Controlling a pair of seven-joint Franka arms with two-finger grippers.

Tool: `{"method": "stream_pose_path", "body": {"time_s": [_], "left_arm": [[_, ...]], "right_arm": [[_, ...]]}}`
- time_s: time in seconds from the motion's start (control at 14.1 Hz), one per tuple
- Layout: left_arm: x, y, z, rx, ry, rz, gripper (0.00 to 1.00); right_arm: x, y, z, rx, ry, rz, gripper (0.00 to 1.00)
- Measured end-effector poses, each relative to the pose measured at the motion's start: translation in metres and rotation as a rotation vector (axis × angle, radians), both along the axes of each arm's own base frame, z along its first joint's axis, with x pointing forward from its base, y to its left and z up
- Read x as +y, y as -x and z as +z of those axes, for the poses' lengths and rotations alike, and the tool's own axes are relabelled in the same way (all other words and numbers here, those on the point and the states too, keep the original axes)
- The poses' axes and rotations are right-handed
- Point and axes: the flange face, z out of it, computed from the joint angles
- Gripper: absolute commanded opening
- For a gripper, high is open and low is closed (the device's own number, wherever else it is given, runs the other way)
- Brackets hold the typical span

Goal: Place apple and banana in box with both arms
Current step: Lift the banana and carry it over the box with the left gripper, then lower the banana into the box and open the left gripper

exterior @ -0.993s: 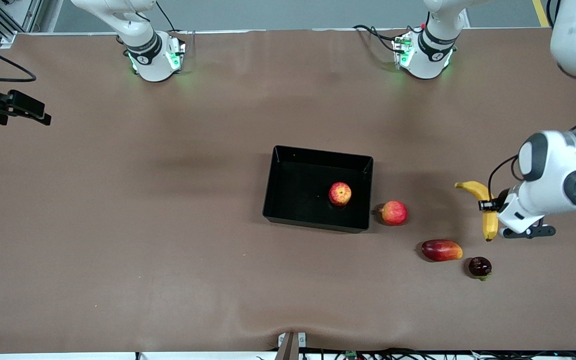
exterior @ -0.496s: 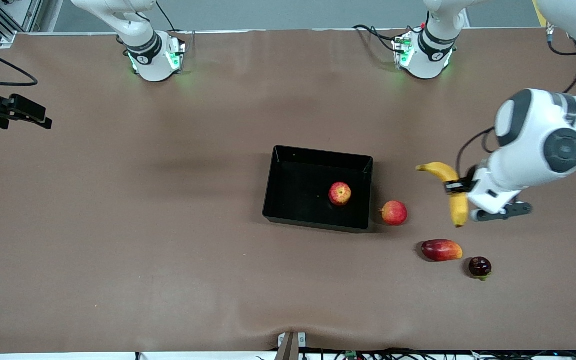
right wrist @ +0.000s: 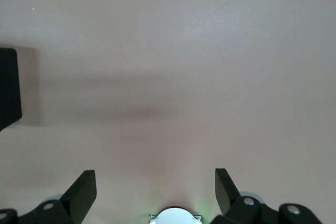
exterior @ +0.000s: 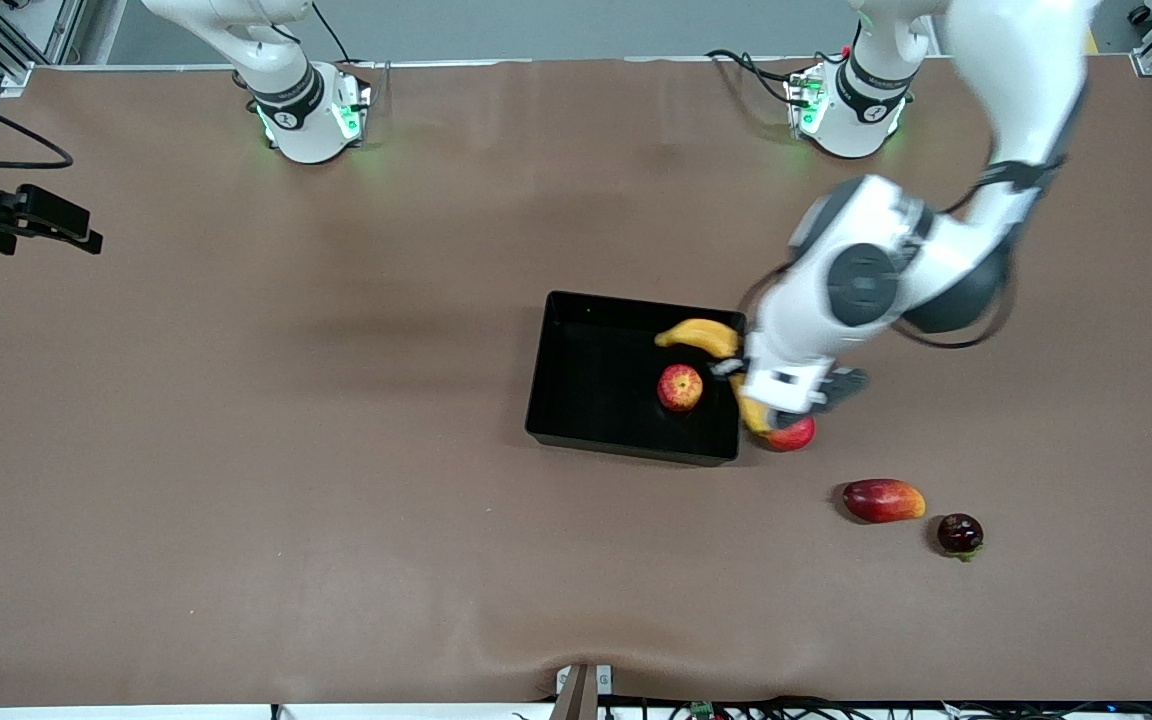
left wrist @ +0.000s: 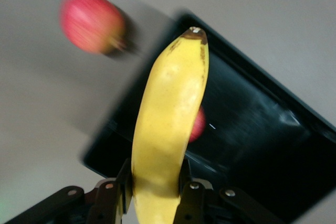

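The black box (exterior: 586, 370) sits mid-table, and the red-and-yellow apple (exterior: 680, 387) lies inside it. My left gripper (exterior: 733, 377) is shut on the middle of the yellow banana (exterior: 701, 335), holding it in the air over the box wall at the left arm's end. In the left wrist view the banana (left wrist: 170, 124) stands between my left gripper's (left wrist: 156, 192) fingers. Below it lie the box (left wrist: 262, 135) and a sliver of the apple (left wrist: 198, 124). My right gripper (exterior: 36, 222) waits over the right arm's end of the table. It is open (right wrist: 155, 190) and holds nothing.
A pinkish-red round fruit (exterior: 794, 436) lies beside the box, partly under the left wrist, and also shows in the left wrist view (left wrist: 92, 22). A dark-red mango (exterior: 883, 500) and a small dark fruit (exterior: 960, 533) lie nearer the front camera.
The left arm has swung the banana from over the table at the left arm's end across to the box wall. The right arm has stayed put.
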Motion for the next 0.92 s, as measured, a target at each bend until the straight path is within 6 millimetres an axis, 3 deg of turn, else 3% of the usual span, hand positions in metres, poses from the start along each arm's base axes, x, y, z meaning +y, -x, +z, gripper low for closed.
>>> {"method": "stream_pose_path", "body": {"time_s": [0.14, 0.28, 0.92], "left_arm": [[-0.037, 0.008, -0.020, 0.019, 0.009, -0.028, 0.00], [-0.058, 0.011, -0.044, 0.022, 0.032, -0.044, 0.00], [-0.113, 0.033, -0.152, -0.020, 0.022, -0.077, 0.00]], "right_arm": [[0.000, 0.000, -0.001, 0.004, 0.000, 0.001, 1.00], [0.000, 0.000, -0.001, 0.004, 0.000, 0.002, 1.00], [0.002, 0.002, -0.003, 0.022, -0.001, 0.006, 1.00]]}}
